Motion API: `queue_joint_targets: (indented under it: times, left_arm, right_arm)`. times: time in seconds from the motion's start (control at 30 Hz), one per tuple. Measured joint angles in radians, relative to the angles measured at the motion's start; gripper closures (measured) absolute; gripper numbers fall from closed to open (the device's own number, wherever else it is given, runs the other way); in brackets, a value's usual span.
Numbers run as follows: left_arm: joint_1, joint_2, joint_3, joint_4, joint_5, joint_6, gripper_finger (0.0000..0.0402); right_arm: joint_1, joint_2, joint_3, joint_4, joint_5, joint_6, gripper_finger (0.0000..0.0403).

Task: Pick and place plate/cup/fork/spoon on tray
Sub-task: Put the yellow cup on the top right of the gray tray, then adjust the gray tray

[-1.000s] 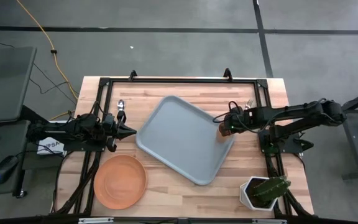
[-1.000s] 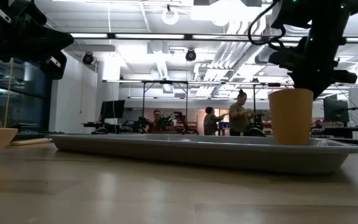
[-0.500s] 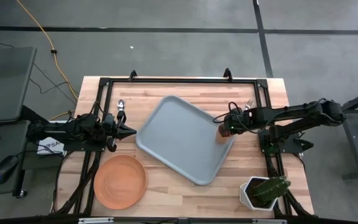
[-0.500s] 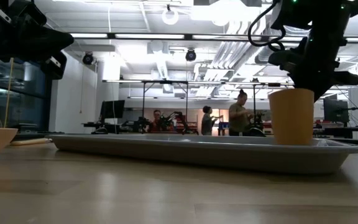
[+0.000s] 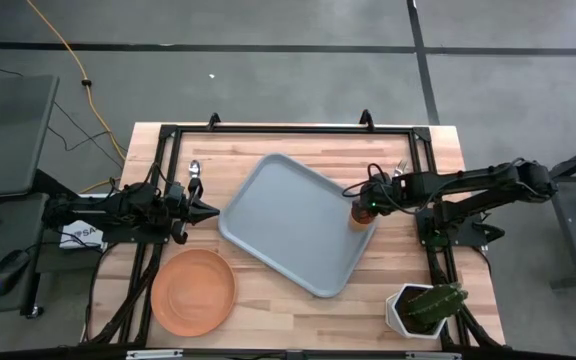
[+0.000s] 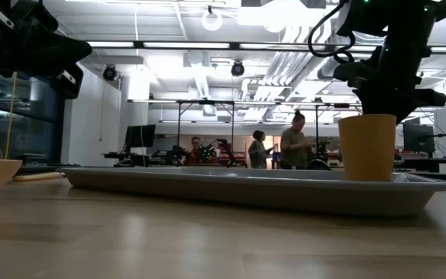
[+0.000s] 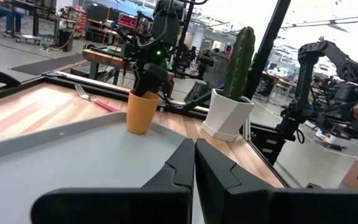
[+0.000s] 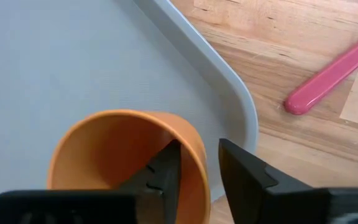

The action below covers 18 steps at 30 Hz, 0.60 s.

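Note:
The orange cup [image 5: 359,218] stands upright on the grey-blue tray [image 5: 293,220], at the tray's right corner; it also shows in the low view [image 6: 367,147]. My right gripper [image 8: 199,171] is above it and slightly open, with one finger inside the cup and one outside its rim. My left gripper [image 5: 214,211] is shut and empty, just off the tray's left edge. The orange plate [image 5: 193,291] lies on the table at the near left. The spoon [image 5: 194,172] lies at the far left. The pink-handled fork [image 8: 331,76] lies on the wood right of the tray. My right gripper straddles the cup's rim [image 8: 197,149] from above, on the side toward the table's right edge. A strip of tray shows between the outer finger [image 8: 244,174] and the cup's wall. I cannot tell whether the inner finger [image 8: 163,171] touches the wall.
A white pot with a green cactus [image 5: 425,308] stands at the table's near right corner. A black frame [image 5: 288,128] runs along the table's edges. People stand in the room behind the table [image 6: 293,143].
In the low view the cup has sunk a little and shifted slightly toward the picture's right; it now stands on the tray. Both arms have stayed nearly where they were.

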Motion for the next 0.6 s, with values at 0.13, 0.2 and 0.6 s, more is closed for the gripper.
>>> queue_joint_targets:
  times: [0.13,0.2,0.6]
  left_arm:
    - [0.0,0.0,0.0,0.0,0.0,0.0,0.0401]
    - [0.0,0.0,0.0,0.0,0.0,0.0,0.0401]
    - [0.0,0.0,0.0,0.0,0.0,0.0,0.0401]
  right_arm:
    - [0.0,-0.001,0.0,-0.002,0.0,-0.008,0.0271]
    - [0.0,-0.001,0.0,-0.002,0.0,-0.02,0.0254]
    - [-0.01,-0.001,0.0,-0.004,-0.046,-0.077,0.0174]
